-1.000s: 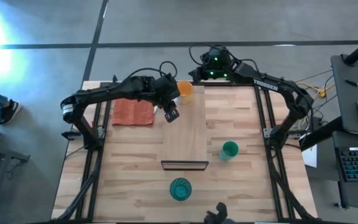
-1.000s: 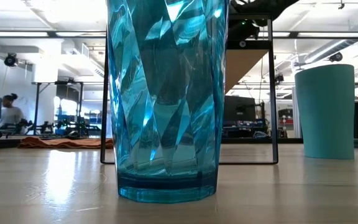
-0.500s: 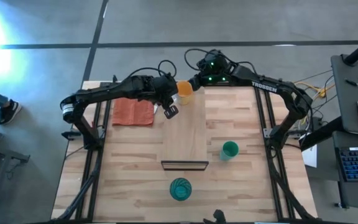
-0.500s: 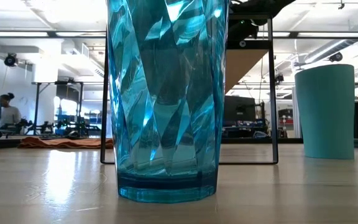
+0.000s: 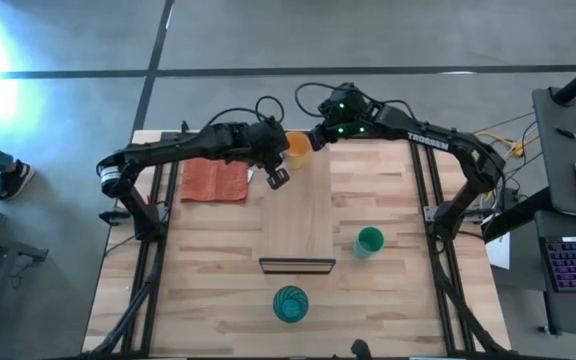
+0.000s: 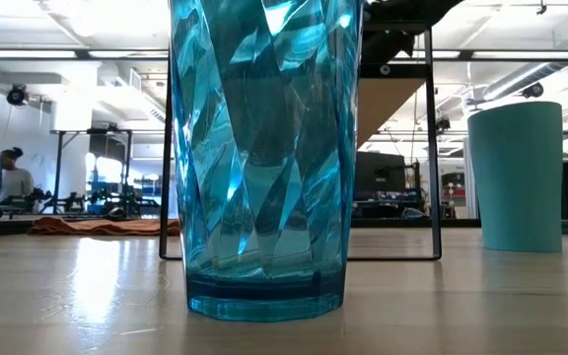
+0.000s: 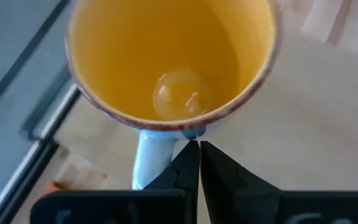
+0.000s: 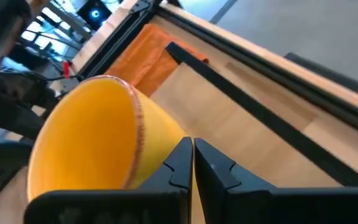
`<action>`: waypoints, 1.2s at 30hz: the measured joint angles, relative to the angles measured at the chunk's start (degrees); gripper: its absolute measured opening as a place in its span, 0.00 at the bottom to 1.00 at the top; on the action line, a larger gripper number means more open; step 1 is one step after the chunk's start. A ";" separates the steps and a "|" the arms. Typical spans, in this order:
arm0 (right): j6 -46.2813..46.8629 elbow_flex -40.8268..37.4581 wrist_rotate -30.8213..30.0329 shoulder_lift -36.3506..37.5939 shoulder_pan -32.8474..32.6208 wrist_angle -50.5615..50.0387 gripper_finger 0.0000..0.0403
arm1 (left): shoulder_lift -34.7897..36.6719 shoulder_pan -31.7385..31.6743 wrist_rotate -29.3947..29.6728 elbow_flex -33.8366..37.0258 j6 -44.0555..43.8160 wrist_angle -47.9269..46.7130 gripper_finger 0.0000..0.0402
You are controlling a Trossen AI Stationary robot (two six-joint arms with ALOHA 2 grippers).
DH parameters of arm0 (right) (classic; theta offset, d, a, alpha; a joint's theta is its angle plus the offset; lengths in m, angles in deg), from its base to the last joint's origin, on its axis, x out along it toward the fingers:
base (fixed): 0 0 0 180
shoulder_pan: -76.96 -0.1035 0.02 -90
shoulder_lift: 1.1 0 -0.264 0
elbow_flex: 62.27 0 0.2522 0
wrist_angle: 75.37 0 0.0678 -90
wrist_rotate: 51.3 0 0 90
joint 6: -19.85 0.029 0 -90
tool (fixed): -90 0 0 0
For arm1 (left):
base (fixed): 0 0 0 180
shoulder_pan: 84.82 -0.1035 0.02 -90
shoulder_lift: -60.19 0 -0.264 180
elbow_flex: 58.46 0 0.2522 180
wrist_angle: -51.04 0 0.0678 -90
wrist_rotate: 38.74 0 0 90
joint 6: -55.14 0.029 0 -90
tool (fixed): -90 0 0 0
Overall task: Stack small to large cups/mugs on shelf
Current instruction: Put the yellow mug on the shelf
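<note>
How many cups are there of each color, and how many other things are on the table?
Orange cup: 1
Green cup: 1
Teal tumbler: 1
Orange-red cloth: 1
Wooden shelf: 1
Total: 5 things, 3 of them cups.

- A tall faceted translucent teal tumbler point(image 6: 264, 158) stands close on the wooden table point(image 6: 67, 296).
- A solid green cup point(image 6: 517, 176) stands farther right.
- A dark-framed light-wood shelf point(image 6: 392, 104) rises behind.

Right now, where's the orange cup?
High view: orange cup sits at the shelf's far end, between the left tool and right tool.
</note>
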 joint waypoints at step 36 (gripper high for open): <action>-1.24 -1.90 -5.32 4.83 -1.11 -4.96 0.02 | -0.07 -1.58 0.56 -0.02 4.53 2.65 0.00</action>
